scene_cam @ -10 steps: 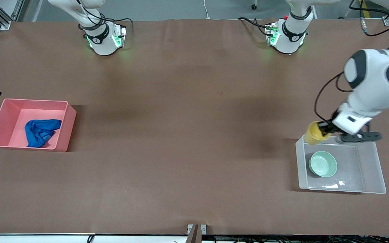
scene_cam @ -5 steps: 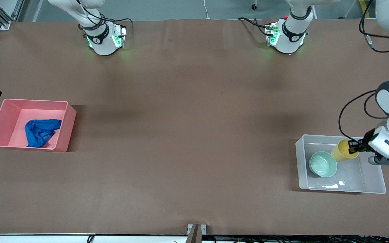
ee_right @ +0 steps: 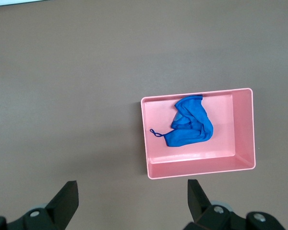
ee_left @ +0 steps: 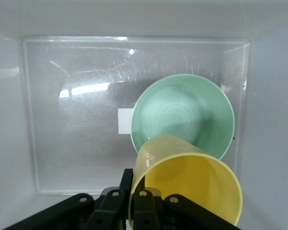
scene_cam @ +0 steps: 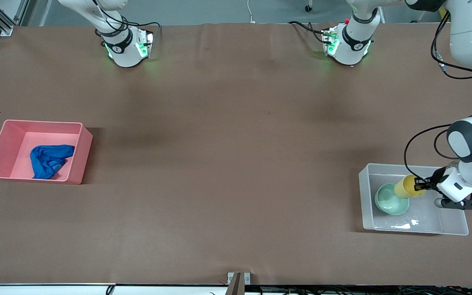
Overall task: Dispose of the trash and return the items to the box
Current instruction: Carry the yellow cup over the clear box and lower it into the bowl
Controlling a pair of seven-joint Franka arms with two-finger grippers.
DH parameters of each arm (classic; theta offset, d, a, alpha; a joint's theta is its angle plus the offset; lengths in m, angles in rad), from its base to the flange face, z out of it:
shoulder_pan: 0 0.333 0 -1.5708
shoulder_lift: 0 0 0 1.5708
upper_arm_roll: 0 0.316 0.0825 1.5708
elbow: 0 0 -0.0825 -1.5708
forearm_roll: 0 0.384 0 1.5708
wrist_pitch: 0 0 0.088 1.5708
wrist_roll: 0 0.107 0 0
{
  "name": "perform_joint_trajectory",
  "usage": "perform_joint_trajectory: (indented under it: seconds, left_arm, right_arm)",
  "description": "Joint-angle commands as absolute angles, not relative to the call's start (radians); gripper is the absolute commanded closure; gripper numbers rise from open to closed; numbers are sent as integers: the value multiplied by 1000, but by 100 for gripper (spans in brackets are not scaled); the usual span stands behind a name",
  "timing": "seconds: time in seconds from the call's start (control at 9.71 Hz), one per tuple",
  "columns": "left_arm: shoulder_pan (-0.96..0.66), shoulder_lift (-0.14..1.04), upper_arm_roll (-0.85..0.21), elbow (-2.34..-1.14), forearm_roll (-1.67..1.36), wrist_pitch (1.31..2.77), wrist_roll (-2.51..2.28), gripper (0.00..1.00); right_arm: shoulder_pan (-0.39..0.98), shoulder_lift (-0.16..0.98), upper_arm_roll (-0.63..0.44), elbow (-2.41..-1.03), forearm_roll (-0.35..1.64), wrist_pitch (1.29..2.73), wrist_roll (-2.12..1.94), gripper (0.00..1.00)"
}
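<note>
My left gripper is shut on the rim of the yellow cup and holds it tilted inside the clear box, right beside the mint-green bowl. In the left wrist view the fingers pinch the cup wall above the bowl, which sits on the box floor by the white square mark. The blue cloth lies in the pink bin. My right gripper is open and empty, high over the table beside the pink bin with the cloth.
Both arm bases stand along the table's edge farthest from the front camera. The pink bin is at the right arm's end of the table and the clear box at the left arm's end. Brown table lies between them.
My left gripper has carried the yellow cup from over the box's corner rim into the box and lowered it beside the bowl. The cloth and the bins have not moved.
</note>
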State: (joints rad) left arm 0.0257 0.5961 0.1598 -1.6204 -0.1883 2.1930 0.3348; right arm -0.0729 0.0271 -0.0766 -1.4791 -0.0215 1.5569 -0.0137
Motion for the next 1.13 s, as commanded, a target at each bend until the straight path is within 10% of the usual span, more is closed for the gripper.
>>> perform_joint_trajectory:
  seconds: [0.0,0.51,0.62,0.72,1.03]
  left_arm:
    - [28,659,160,-1621,-229,2201,376,100]
    - [28,689,160,-1599,-268,2238,397,92]
    - [28,693,160,-1595,-268,2241,397,72]
    - [26,693,158,-1595,-270,2253,394,24]
    - [9,600,156,-1595,-268,2264,377,0]
  right_arm:
    - [-84,18,-71,-1490,-20,1560,-29,0]
    - [-86,18,-71,-1489,-20,1559,-29,0]
    - [-86,18,-71,-1491,-20,1559,-29,0]
    - [-86,18,-71,-1491,-20,1559,-29,0]
    - [-86,18,-71,-1489,-20,1559,-29,0]
